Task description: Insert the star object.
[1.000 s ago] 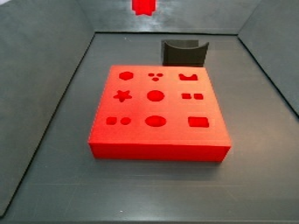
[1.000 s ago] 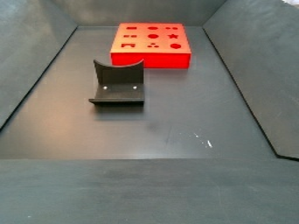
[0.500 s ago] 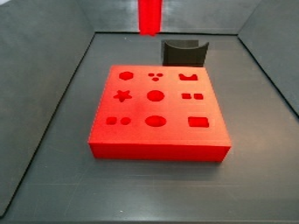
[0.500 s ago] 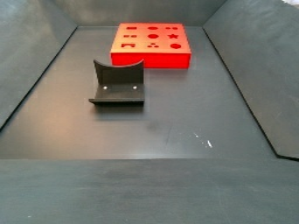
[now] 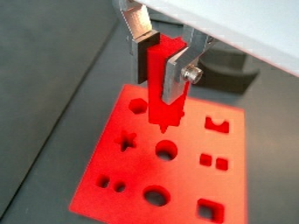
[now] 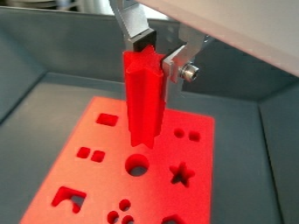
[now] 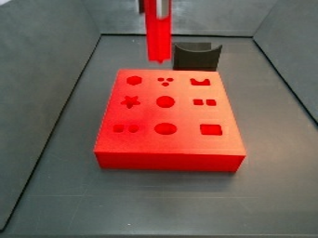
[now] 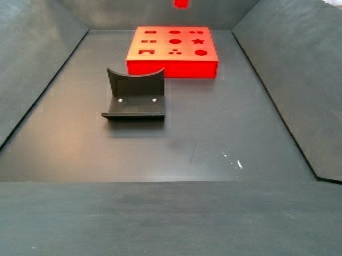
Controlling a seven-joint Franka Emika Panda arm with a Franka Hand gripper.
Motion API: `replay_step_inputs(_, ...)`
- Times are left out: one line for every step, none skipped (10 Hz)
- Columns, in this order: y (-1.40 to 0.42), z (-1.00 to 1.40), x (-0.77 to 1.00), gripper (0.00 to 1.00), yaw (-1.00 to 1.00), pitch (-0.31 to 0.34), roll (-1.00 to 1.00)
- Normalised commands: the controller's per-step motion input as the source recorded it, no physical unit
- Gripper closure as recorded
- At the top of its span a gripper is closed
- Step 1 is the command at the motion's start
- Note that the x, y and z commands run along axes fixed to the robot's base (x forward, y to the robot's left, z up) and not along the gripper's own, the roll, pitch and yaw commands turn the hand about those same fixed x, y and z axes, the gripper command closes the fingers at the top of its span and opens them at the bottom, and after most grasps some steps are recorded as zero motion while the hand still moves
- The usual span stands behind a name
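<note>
My gripper (image 5: 160, 61) is shut on the star object (image 5: 163, 92), a long bright red peg held upright between the silver fingers (image 5: 176, 74). It also shows in a wrist view (image 6: 143, 101) with its star-shaped top end. In a side view the gripper (image 7: 155, 5) is at the top edge and the peg (image 7: 158, 35) hangs above the back of the red block (image 7: 168, 139). The star hole (image 7: 129, 101) is at the block's left side, clear of the peg; it shows in both wrist views (image 5: 128, 142) (image 6: 181, 174). In a side view only the peg's tip (image 8: 182, 4) shows.
The dark grey curved holder (image 7: 196, 54) stands behind the block, close to the peg; it shows nearer the camera in a side view (image 8: 134, 95). The block (image 8: 174, 50) has several other shaped holes. Grey sloping walls (image 7: 56, 102) bound the floor.
The gripper has come down with the peg: a second ago only its tip showed at the top of a side view, now most of its length hangs over the block's back.
</note>
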Motion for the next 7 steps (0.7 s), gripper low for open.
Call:
replay_step_inputs(0.0,-0.57,-0.06,1.0,-0.79,-0.059,0.06)
replay_step_inputs(0.0,-0.51,-0.11,1.0,-0.64,0.004,0.03)
replay_step_inputs(0.0,-0.38,-0.17,1.0,-0.41,0.097,0.05)
replay_step_inputs(-0.05,-0.23,-0.2,1.0,-0.21,0.169,0.17)
replay_step_inputs(-0.01,-0.35,-0.21,1.0,-0.1,0.144,0.17)
replay_step_inputs(-0.04,-0.4,-0.33,1.0,0.13,0.029,0.15)
replay_step_inputs(-0.02,-0.36,-0.33,1.0,0.42,-0.023,0.04)
